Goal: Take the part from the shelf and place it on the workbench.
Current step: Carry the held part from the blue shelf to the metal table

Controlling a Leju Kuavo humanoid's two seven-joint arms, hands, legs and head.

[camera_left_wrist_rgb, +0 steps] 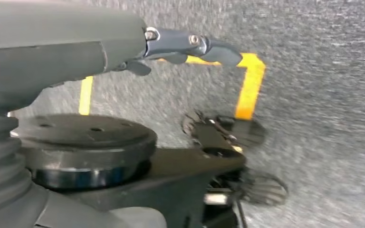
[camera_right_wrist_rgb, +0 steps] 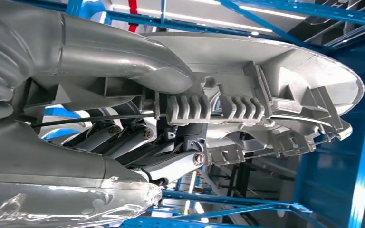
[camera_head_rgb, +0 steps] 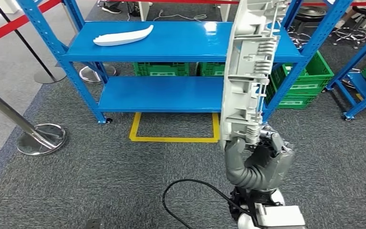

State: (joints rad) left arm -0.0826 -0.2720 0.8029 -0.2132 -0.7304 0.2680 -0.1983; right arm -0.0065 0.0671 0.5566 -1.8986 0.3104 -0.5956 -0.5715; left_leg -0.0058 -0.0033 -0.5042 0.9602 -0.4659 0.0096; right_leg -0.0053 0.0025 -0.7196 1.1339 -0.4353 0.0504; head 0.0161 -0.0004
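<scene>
Grey carpet, blue shelf ahead. Right hand grips long white plastic part at lower end, long axis upright, clear of shelf. Left hand hangs low, fingers released. Workbench unseen.

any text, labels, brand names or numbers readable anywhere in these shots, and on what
None can be read.
The grey part held upright by the right hand shows moulded ribs and clips, no lettering.
The blue shelf, the white part lying on it and the green crates show no legible marks.
The yellow floor marking is a plain outline.
</scene>
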